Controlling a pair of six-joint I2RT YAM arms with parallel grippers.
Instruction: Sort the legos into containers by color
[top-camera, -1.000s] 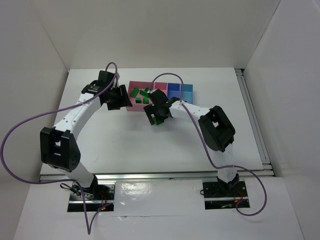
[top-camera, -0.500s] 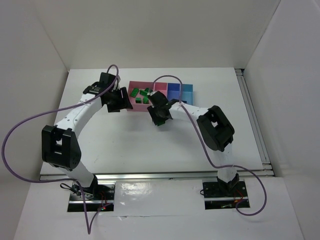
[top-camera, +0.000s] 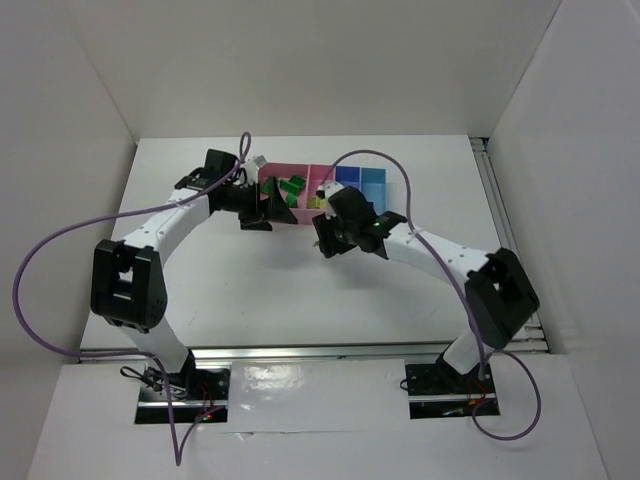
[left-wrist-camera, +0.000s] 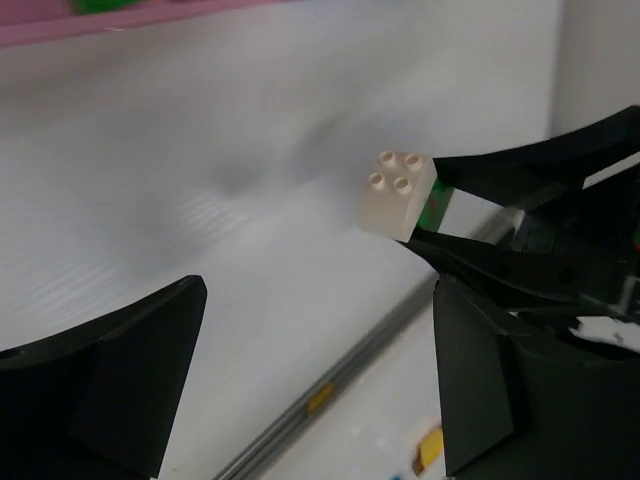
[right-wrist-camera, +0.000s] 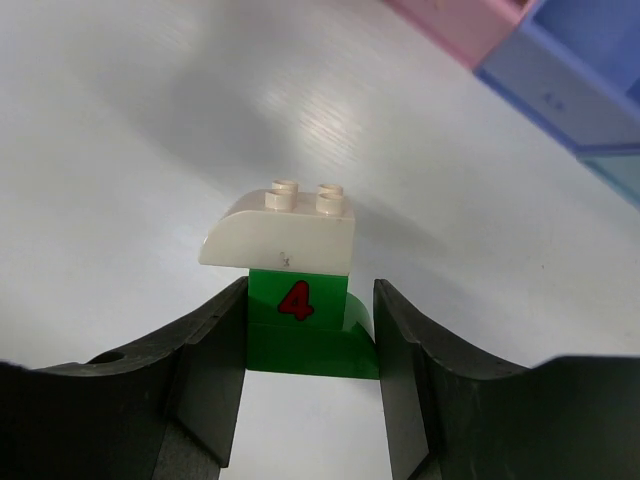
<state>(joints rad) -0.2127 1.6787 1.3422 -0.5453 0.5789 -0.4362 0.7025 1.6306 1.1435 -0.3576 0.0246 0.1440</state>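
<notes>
So the green brick (right-wrist-camera: 298, 322), the one with a red 4 on its face, is pinched between the two fingers of the right gripper (right-wrist-camera: 310, 300). A white brick (right-wrist-camera: 285, 232) with one curved side is stacked on top and pokes out past the fingertips. The stack is clear of the table (right-wrist-camera: 130, 120).

There's open tabletop to that gripper's left and straight ahead. The container row is ahead and to its right, well apart from the stack: a corner of the smaller pink tray (right-wrist-camera: 470, 25), then the blue tray (right-wrist-camera: 580, 80), then a teal tray (right-wrist-camera: 622, 165) cut off by the frame edge.

The left gripper (left-wrist-camera: 320, 300) has its fingers spread wide with nothing between them. The stack is ahead of it and a bit to the right, beyond its fingertips. From there you only get a sliver of green behind the white brick. The rim of the large pink tray (left-wrist-camera: 150, 25) is a blurry strip along the top.

From overhead the left gripper (top-camera: 268, 205) covers the near-left corner of the large pink tray (top-camera: 275, 168), which has several green bricks (top-camera: 290, 188) in it. The right gripper (top-camera: 325, 240) hides most of the held stack.
</notes>
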